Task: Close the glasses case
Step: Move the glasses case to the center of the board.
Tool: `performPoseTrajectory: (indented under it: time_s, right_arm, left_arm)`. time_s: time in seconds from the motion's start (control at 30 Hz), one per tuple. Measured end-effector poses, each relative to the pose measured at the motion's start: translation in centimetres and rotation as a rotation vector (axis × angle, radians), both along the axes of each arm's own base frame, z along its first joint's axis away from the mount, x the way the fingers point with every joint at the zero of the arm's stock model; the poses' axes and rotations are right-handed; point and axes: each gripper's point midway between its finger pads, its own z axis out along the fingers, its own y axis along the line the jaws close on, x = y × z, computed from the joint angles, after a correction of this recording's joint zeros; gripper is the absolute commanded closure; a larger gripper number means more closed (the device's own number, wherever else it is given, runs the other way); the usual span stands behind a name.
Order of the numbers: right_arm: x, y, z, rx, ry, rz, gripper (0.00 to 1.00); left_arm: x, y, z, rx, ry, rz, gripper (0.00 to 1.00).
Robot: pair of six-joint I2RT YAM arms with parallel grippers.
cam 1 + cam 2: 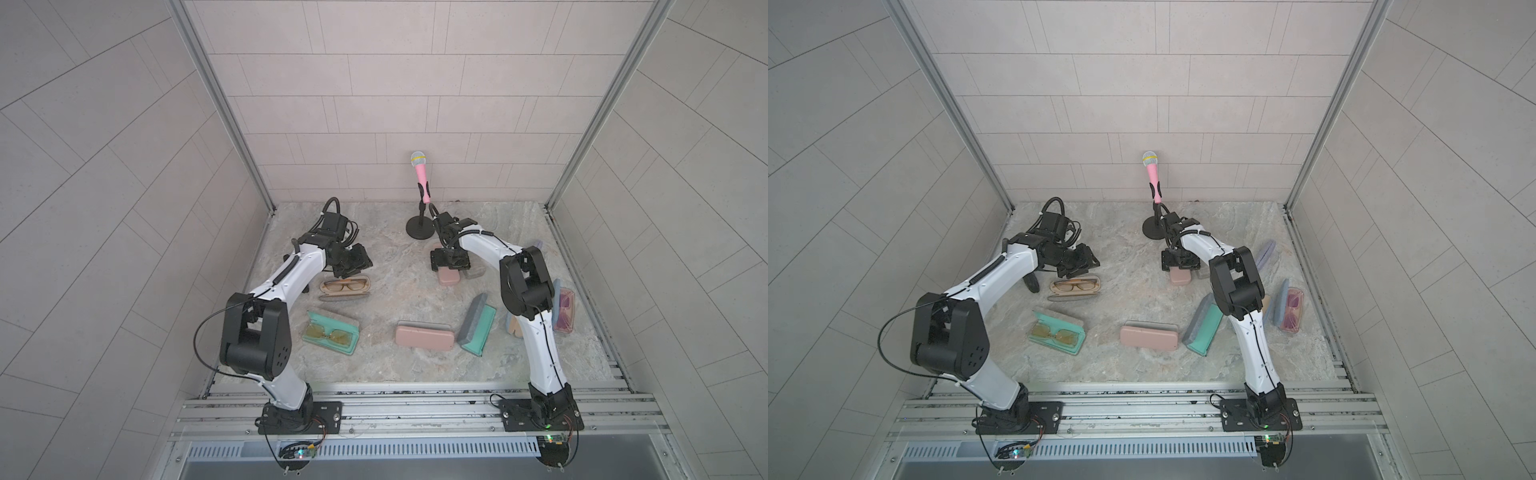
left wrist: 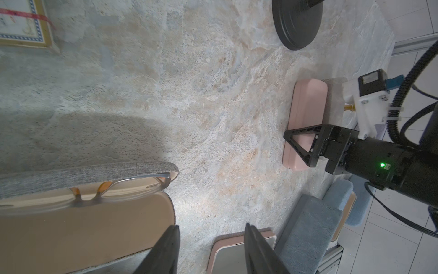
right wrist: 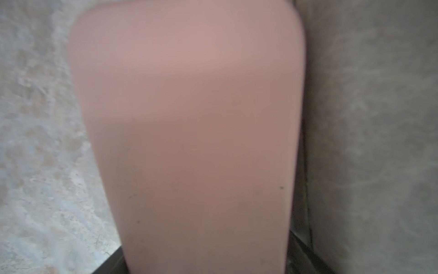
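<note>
My left pincer (image 2: 212, 225) hangs half open and empty, the open grey case (image 1: 344, 296) with glasses (image 1: 346, 285) just beside it. Farther out, the right pincer (image 1: 451, 264) holds a pink case (image 1: 448, 277) between its fingers; its spread I cannot tell.

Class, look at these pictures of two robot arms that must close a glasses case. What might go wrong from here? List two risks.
1. The right pincer grips the small pink case close to the microphone stand; a swing might topple it.
2. In the open tan case by the left pincer, the glasses lie near the rim; closing might pinch them.
</note>
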Motion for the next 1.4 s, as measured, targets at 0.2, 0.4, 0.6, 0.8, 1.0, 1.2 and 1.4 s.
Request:
performPoseTrajectory:
  time_s: [0.2, 0.4, 0.6, 0.8, 1.0, 1.2, 1.4]
  right_arm:
    - [-0.3, 0.9, 0.2, 0.006, 0.001, 0.045, 0.1]
    - [-1.8, 2.7, 3.8, 0.034, -0.056, 0.114, 0.11]
    - [-4.7, 6.1, 9.8, 0.116, -0.167, 0.251, 0.16]
    - [-6.7, 9.8, 11.3, 0.154, -0.205, 0.424, 0.18]
    - [-7.4, 10.2, 10.1, 0.169, -0.181, 0.451, 0.21]
    - [-8.3, 9.6, 7.9, 0.161, -0.137, 0.447, 0.21]
    - [-9.0, 9.1, 6.7, 0.15, -0.109, 0.446, 0.21]
  left_arm:
    - [-0.2, 0.2, -0.2, 0.011, 0.012, 0.005, 0.24]
    - [-1.0, 1.1, -0.8, 0.061, 0.045, 0.019, 0.21]
    - [-2.1, 2.1, -1.6, 0.103, 0.079, 0.061, 0.21]
    - [-2.5, 2.9, -1.9, 0.128, 0.106, 0.119, 0.21]
    - [-2.2, 3.6, -2.1, 0.157, 0.136, 0.186, 0.32]
    - [-0.8, 3.7, -3.2, 0.156, 0.173, 0.268, 0.48]
    - [0.0, 3.8, -4.9, 0.148, 0.217, 0.355, 0.48]
